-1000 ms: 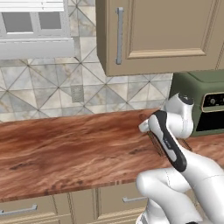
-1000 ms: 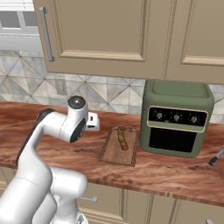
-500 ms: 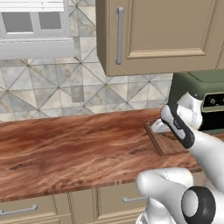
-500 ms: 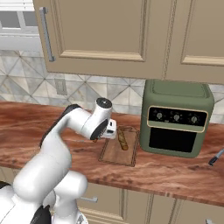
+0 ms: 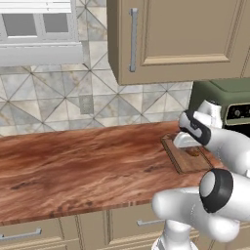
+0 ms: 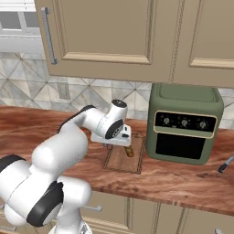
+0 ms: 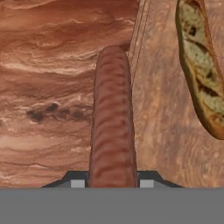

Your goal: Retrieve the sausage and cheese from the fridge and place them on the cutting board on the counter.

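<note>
- Broadly, the counter (image 5: 73,166) ran across the lower half of both base views, a reddish-brown wood-grain top over beige cabinets.
- Next in size, a green countertop oven (image 6: 185,122) stood on the counter at 3 o'clock from the cutting board, just beside it.
- The white arm reached forward over the counter, with its hand above the far end of the cutting board (image 6: 122,157).
- The cutting board (image 5: 188,158) lay flat on the counter, a small brown board with a darker rim.
- The gripper (image 7: 112,181) was pinching the sausage (image 7: 112,122), one dark finger tip on each side of its near end; the sausage pointed to 12 o'clock in the hand view, over the edge of the board (image 7: 162,109).
- The cheese (image 7: 199,65) lay on the board, at 2 o'clock from the sausage in the hand view and apart from it.
</note>
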